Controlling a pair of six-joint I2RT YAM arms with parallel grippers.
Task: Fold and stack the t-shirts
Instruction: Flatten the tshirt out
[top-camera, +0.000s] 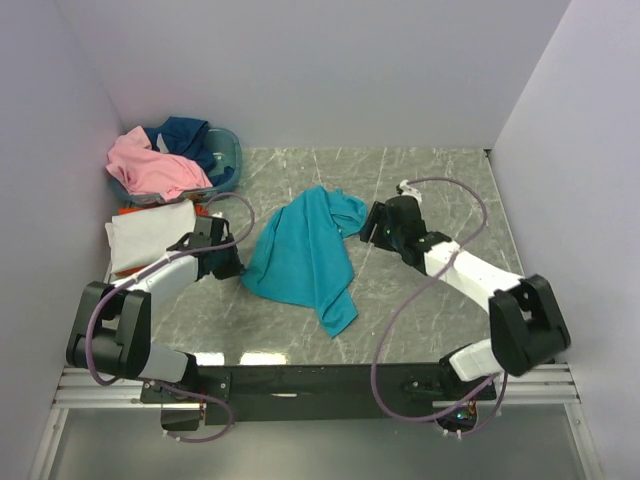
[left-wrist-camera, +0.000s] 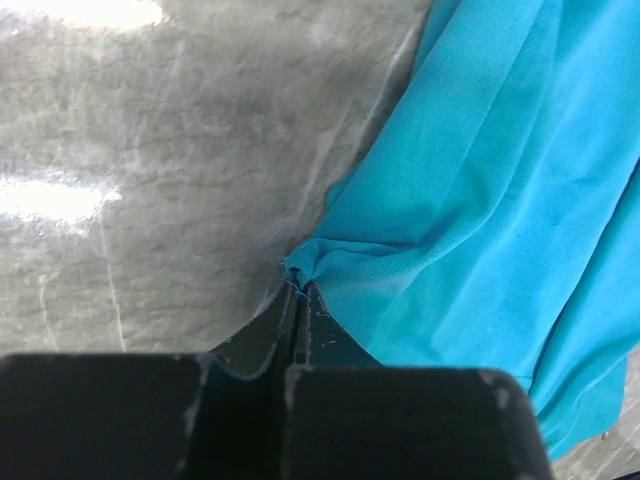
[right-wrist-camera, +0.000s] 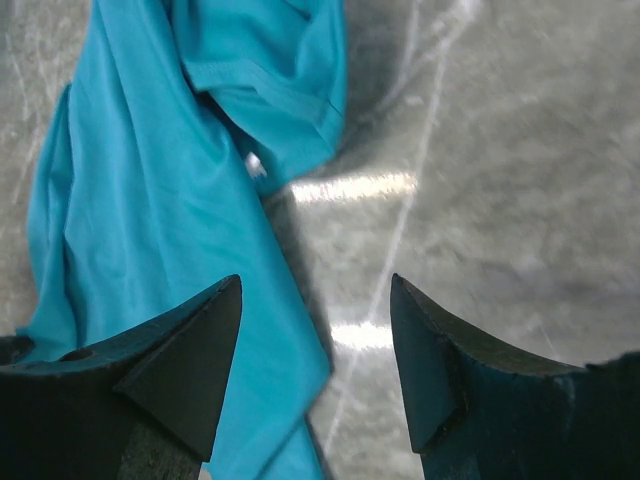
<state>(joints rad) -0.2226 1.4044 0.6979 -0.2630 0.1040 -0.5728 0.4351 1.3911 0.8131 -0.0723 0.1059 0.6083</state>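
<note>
Surface (top-camera: 430, 190): marble, carries teal t-shirt (top-camera: 300, 255), crumpled at centre, unfolded.
Left claw (left-wrist-camera: 298, 298): pinched together on shirt's edge, likely to drag it flat; grip seen in left wrist and top external views.
Right claw (right-wrist-camera: 315, 282): spread apart, empty, at shirt's opposite edge, likely seeking second corner.
</note>
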